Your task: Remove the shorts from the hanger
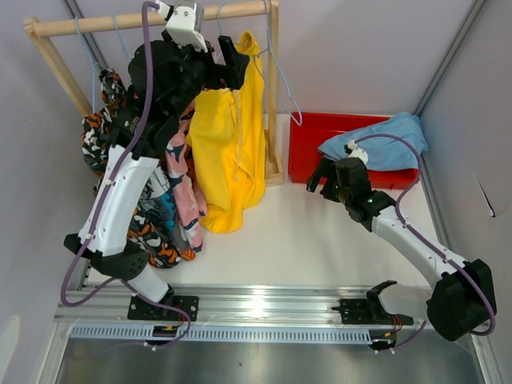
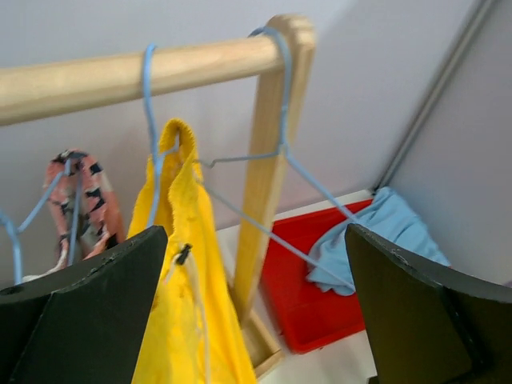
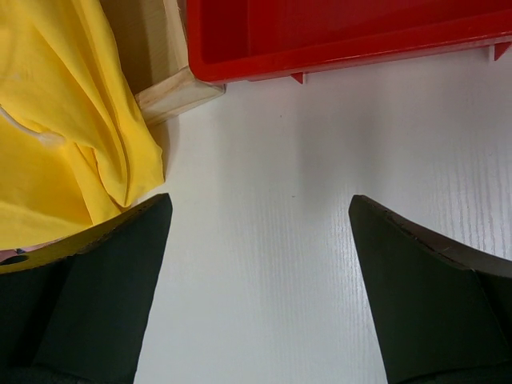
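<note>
**benchwatcher:** standing right by the rig. Closest to me, the right pincer (image 1: pixel 323 179) hangs low over the white counter (image 1: pixel 320 240). Its jaws are spread wide with nothing between them, and it's just in front of the red bin (image 1: pixel 308 152).

**mo_k:** and the shorts?

**benchwatcher:** One pair is off. The light blue shorts (image 1: pixel 384 144) lie crumpled in the bin and spill over its back rim. The rest are on the rack. On the left arm's side there's a bunch of printed shorts (image 1: pixel 156 236) hanging behind the arm, with the pink shorts (image 1: pixel 186 180) next to them. Too tangled for me to sort out the prints.

**mo_k:** yellow ones?

**benchwatcher:** The yellow shorts (image 1: pixel 224 152) hang on a blue wire hanger from the wooden rail (image 1: pixel 104 26), and the hem reaches down to the counter. They're between the pink pair and the rack's post.

**mo_k:** left arm grabbing them?

**benchwatcher:** nope. The left pincer (image 1: pixel 230 58) is way up by the rail, right at the top of the yellow pair. It's gaping open and gripping nothing. At the far end, another blue hanger (image 1: pixel 282 90) is hooked on the rail beside the post.
</note>
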Action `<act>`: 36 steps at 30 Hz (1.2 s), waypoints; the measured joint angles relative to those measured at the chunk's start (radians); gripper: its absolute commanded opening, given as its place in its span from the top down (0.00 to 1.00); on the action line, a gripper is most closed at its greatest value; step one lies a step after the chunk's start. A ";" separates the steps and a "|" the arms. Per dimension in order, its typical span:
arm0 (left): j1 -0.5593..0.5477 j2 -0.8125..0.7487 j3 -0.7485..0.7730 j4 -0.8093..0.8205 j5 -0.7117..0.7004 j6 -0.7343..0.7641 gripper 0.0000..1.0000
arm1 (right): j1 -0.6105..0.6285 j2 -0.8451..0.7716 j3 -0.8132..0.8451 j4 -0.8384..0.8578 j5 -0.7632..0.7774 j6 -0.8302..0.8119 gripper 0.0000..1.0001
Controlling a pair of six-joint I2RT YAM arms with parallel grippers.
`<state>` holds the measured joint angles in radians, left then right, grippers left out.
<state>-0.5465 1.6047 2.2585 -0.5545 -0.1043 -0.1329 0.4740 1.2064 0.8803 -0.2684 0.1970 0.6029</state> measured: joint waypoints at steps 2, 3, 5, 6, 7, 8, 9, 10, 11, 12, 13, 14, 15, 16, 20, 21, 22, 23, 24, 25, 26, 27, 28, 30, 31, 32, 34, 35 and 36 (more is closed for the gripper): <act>0.031 0.016 -0.013 -0.011 0.000 0.007 0.01 | 0.000 -0.010 0.000 -0.005 0.006 0.000 0.01; 0.045 0.027 -0.015 -0.016 -0.001 0.011 0.01 | 0.000 -0.014 0.000 -0.006 0.007 0.000 0.01; 0.068 0.053 -0.019 -0.018 -0.001 0.021 0.01 | 0.000 -0.019 0.000 -0.009 0.009 0.000 0.01; 0.076 0.063 -0.021 -0.020 -0.001 0.023 0.01 | 0.000 -0.019 -0.002 -0.009 0.009 0.000 0.00; 0.084 0.077 -0.021 -0.022 -0.001 0.028 0.01 | 0.000 -0.019 -0.004 -0.009 0.010 0.000 0.01; 0.093 0.089 -0.021 -0.024 0.000 0.029 0.02 | 0.000 -0.019 -0.008 -0.010 0.011 0.000 0.00; 0.102 0.101 -0.021 -0.026 0.002 0.029 0.05 | 0.000 -0.019 -0.013 -0.011 0.013 -0.001 0.01; 0.111 0.113 -0.021 -0.026 0.003 0.029 0.08 | 0.000 -0.019 -0.017 -0.013 0.016 0.000 0.01; 0.121 0.122 -0.021 -0.027 0.005 0.027 0.13 | 0.000 -0.019 -0.021 -0.013 0.017 -0.001 0.01; 0.130 0.132 -0.021 -0.028 0.008 0.027 0.21 | 0.000 -0.019 -0.026 -0.014 0.020 -0.001 0.01; 0.138 0.141 -0.021 -0.030 0.011 0.024 0.25 | 0.000 -0.019 -0.029 -0.014 0.022 -0.001 0.01; 0.145 0.150 -0.021 -0.033 0.011 0.023 0.33 | 0.000 -0.019 -0.032 -0.013 0.024 -0.001 0.01; 0.150 0.158 -0.021 -0.034 0.012 0.021 0.37 | 0.001 -0.019 -0.035 -0.014 0.025 -0.001 0.01; 0.154 0.166 -0.021 -0.035 0.012 0.022 0.42 | 0.001 -0.019 -0.037 -0.014 0.026 -0.001 0.01; 0.157 0.194 -0.021 -0.042 0.014 0.018 1.00 | 0.001 -0.019 -0.040 -0.014 0.027 -0.001 0.01; 0.157 0.199 -0.021 -0.045 0.014 0.014 1.00 | 0.001 -0.020 -0.041 -0.014 0.028 -0.001 0.01; 0.157 0.205 -0.020 -0.046 0.027 0.019 1.00 | 0.001 -0.020 -0.043 -0.013 0.028 -0.002 0.01; 0.156 0.209 -0.017 -0.045 0.030 0.019 1.00 | 0.001 -0.020 -0.045 -0.013 0.028 -0.002 0.01; 0.154 0.212 -0.010 -0.048 0.029 0.018 1.00 | 0.001 -0.021 -0.048 -0.013 0.029 -0.002 0.01; 0.154 0.214 0.000 -0.058 0.029 0.019 1.00 | 0.001 -0.021 -0.049 -0.015 0.029 -0.002 0.01; 0.154 0.214 0.006 -0.068 0.030 0.019 1.00 | 0.001 -0.021 -0.049 -0.015 0.031 -0.004 0.01; 0.155 0.215 0.012 -0.078 0.030 0.019 1.00 | 0.001 -0.021 -0.049 -0.014 0.032 -0.005 0.01; 0.156 0.214 0.018 -0.087 0.031 0.019 1.00 | 0.001 -0.023 -0.049 -0.015 0.032 -0.005 0.01; 0.156 0.214 0.041 -0.114 0.035 0.019 1.00 | 0.001 -0.028 -0.049 -0.015 0.032 -0.005 0.01; 0.156 0.216 0.058 -0.130 0.037 0.019 1.00 | 0.001 -0.031 -0.049 -0.015 0.032 -0.005 0.01; 0.156 0.217 0.082 -0.158 0.039 0.019 1.00 | 0.001 -0.037 -0.050 -0.015 0.032 -0.005 0.01; 0.156 0.217 0.136 -0.200 0.041 0.019 1.00 | 0.001 -0.050 -0.052 -0.015 0.033 -0.007 0.01; 0.156 0.215 0.159 -0.211 0.041 0.019 1.00 | 0.001 -0.057 -0.053 -0.015 0.035 -0.009 0.00; 0.156 0.206 0.168 -0.211 0.040 0.019 1.00 | 0.001 -0.062 -0.053 -0.016 0.035 -0.010 0.00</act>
<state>-0.3904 1.8103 2.4268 -0.7650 -0.0639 -0.1139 0.4747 1.1446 0.8268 -0.2848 0.2325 0.5926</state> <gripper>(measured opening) 0.027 0.992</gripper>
